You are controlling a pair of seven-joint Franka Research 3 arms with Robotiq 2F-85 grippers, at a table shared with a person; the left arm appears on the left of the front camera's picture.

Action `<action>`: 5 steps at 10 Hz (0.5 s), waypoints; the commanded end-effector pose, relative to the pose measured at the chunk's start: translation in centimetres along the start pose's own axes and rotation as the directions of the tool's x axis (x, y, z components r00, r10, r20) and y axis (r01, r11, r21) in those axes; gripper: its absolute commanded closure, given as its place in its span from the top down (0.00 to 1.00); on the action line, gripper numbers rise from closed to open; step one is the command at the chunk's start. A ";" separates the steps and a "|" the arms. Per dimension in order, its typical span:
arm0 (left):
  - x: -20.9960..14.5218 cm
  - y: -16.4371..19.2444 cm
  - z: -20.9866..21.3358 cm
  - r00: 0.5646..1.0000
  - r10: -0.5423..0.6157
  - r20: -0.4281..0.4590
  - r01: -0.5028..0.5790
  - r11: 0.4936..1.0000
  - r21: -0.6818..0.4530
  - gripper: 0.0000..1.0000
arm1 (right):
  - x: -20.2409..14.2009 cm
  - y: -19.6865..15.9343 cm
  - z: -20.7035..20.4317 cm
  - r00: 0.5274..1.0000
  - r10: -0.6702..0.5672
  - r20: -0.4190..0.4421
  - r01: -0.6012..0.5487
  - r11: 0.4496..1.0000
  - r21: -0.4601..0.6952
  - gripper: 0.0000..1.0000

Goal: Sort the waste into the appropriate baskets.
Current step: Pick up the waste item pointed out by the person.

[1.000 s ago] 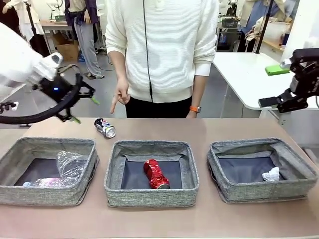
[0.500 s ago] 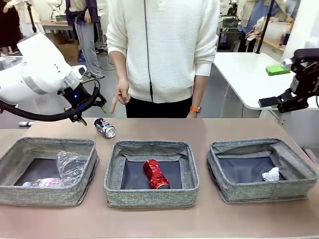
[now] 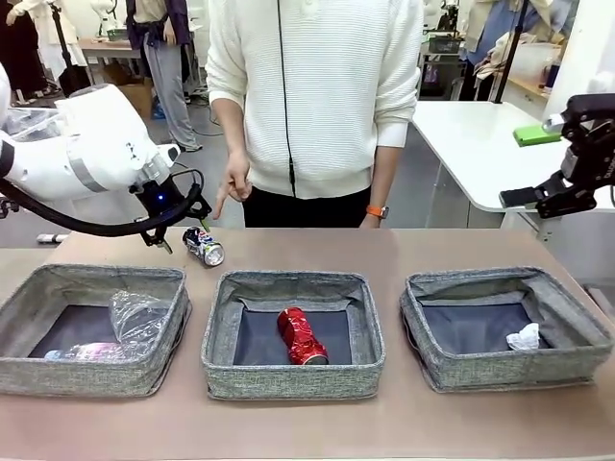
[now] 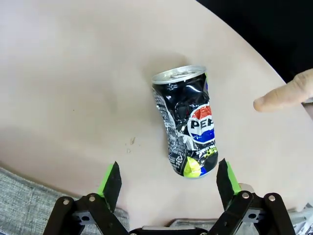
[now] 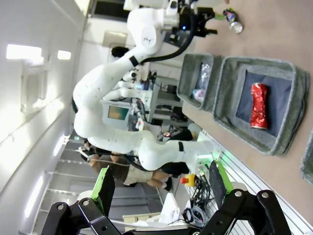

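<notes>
A dented dark blue-white printed can [image 3: 203,247] lies on its side on the table behind the baskets. My left gripper [image 3: 184,233] hangs open just left of and above it. In the left wrist view the can [image 4: 188,125] lies ahead of the open gripper [image 4: 168,178], toward its right finger. The left basket [image 3: 91,280] holds crumpled clear plastic wrap and a bottle [image 3: 86,352]. A red can [image 3: 302,336] lies in the middle basket [image 3: 288,283], and a paper wad [image 3: 524,337] in the right basket [image 3: 500,280]. My right gripper [image 3: 528,165] is raised at far right, open and empty.
A person in a white sweater stands at the far edge, one hand [image 3: 231,192] pointing down near the printed can; the fingertip [image 4: 283,95] is close to the can's right. A white table [image 3: 480,144] stands behind at right. Bare tabletop runs in front of the baskets.
My left arm has swung right and down, bringing its open gripper next to the printed can. The right arm and the person's hand have stayed put.
</notes>
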State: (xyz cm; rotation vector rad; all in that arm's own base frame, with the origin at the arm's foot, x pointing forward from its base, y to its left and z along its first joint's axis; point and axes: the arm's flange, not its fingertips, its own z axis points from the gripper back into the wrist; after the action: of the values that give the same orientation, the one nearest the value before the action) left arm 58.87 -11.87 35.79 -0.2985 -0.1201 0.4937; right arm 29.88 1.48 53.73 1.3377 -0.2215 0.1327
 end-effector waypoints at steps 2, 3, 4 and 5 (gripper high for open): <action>1.0 -0.8 -0.6 0.999 0.033 -0.007 -0.032 0.999 0.033 1.00 | 0.0 0.3 -0.2 1.000 -0.004 0.011 0.004 1.000 0.021 1.00; 1.2 -1.2 -1.1 0.999 0.042 -0.012 -0.041 0.998 0.044 1.00 | 0.0 0.3 -0.2 1.000 -0.004 0.011 0.004 1.000 0.021 1.00; 1.6 -1.6 -1.7 0.999 0.050 -0.016 -0.049 0.997 0.058 1.00 | 0.0 0.3 -0.2 1.000 -0.004 0.011 0.004 1.000 0.021 1.00; 1.8 -2.0 -2.2 0.998 0.053 -0.024 -0.051 0.996 0.069 1.00 | 0.0 0.3 -0.2 1.000 -0.004 0.011 0.004 1.000 0.021 1.00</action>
State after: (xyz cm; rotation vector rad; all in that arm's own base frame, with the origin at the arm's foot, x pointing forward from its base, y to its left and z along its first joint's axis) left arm 60.57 -12.59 34.12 -0.2827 -0.0829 0.5212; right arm 29.87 1.47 53.74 1.3377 -0.2215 0.1328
